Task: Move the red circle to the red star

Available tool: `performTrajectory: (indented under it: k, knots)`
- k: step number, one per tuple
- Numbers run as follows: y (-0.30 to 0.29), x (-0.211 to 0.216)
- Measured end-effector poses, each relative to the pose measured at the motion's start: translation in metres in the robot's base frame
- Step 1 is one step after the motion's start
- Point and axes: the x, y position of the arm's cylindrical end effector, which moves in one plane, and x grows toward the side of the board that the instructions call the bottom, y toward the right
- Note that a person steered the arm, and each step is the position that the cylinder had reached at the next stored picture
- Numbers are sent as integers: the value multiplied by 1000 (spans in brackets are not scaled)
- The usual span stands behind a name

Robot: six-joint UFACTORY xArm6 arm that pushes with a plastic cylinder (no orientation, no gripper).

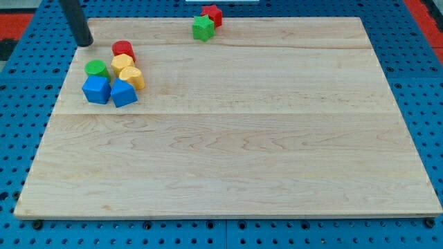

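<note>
**Tip stands left of the red circle; star waits far along the top edge**

My tip (pixel 84 43) rests on the wooden board (pixel 228 138), near the red circle (pixel 123 49) and to its upper left, not touching it. There is no pincer to report (the arm ends in a plain rod). Below the red circle crowd a green circle (pixel 96 68), two yellow blocks (pixel 122 63) (pixel 132 77) and two blue blocks (pixel 96 89) (pixel 124 93). Well to the red circle's right, at the board's top edge, sits the red star (pixel 212 14), touching a green star (pixel 203 28).
</note>
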Motion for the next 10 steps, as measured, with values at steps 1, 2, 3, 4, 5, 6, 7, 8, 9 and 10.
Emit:
performTrajectory:
  k: [1, 2, 3, 4, 5, 6, 7, 8, 9, 10]
  knots:
    - [63, 9]
    - [176, 9]
    - [237, 9]
    - [186, 19]
    - [167, 53]
    - [222, 61]
    - [284, 22]
    - [295, -10]
    - [296, 24]
    - [336, 37]
